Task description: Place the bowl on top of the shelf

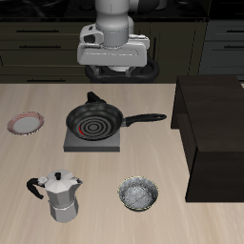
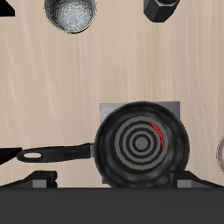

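**A:** Your gripper hangs high at the back of the table, above the far side of the pan. Is it open? Yes: the two fingers show far apart at the edge of the wrist view. It holds nothing, as far as I see.

**B:** And where is the bowl from there?

**A:** It stands near the table's front edge, well apart from your gripper. The pan on its stove plate lies between them. So you must travel forward, over the pan, and a little toward the side where the shelf is. In the wrist view the bowl sits beyond the pan, with bare table in between.

**B:** Anything close to the bowl?

**A:** The moka pot stands beside it, on the side away from the shelf, near but not touching. The bowl is round, so there is no long axis to align to; I think you take it at the rim.

**B:** And the shelf?

**A:** It is just beside the bowl, and its flat top is free. After the grasp, I judge the way is short: lift and move sideways.

**B:** The handle?

**A:** It points toward the shelf, farther back than the bowl.
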### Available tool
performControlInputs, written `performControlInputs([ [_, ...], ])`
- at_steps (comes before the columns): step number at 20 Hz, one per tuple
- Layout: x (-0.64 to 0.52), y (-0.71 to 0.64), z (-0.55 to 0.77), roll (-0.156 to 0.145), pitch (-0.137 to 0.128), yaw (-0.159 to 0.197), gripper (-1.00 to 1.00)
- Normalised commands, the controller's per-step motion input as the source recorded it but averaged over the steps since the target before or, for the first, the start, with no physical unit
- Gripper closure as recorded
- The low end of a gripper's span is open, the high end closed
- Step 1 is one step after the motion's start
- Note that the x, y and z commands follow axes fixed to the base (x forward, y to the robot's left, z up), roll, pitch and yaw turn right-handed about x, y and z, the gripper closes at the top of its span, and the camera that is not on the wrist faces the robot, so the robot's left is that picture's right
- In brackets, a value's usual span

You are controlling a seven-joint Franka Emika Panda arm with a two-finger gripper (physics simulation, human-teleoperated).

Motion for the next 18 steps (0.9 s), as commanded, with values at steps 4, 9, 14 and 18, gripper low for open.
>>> performControlInputs([
  [4,0.33,-0.08,0.02,-0.021,0.008,0.003,-1.00],
  [9,0.27,-0.10,0.00,-0.009,0.009,-0.007,-1.00],
  [14,0.29,-0.11,0.06,-0.030,-0.003,-0.009,-1.00],
  [18,0.31,0.01,0.07,0.006,-0.005,0.014,-1.00],
])
